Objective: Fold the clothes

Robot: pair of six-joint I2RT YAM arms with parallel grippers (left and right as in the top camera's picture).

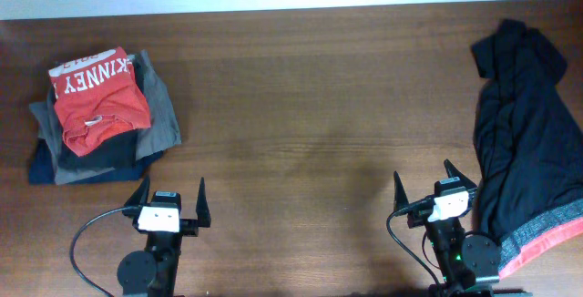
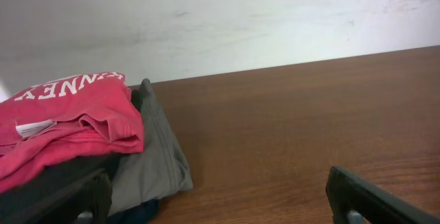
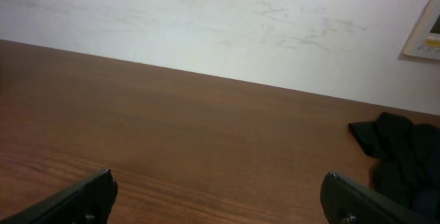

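The black pants (image 1: pixel 521 128) lie crumpled along the table's right side, running from the far right to the near right. Their grey waistband edged in red-orange (image 1: pixel 544 235) is at the near end. A black part of them shows at the right of the right wrist view (image 3: pixel 405 152). My right gripper (image 1: pixel 424 182) is open and empty, just left of the pants near the front edge. My left gripper (image 1: pixel 169 190) is open and empty at the front left, far from the pants.
A stack of folded clothes stands at the back left: a red "KINNEY" T-shirt (image 1: pixel 98 97) on top of grey (image 1: pixel 159 115) and navy (image 1: pixel 46 165) garments. It also shows in the left wrist view (image 2: pixel 75 124). A white wall runs behind the table.
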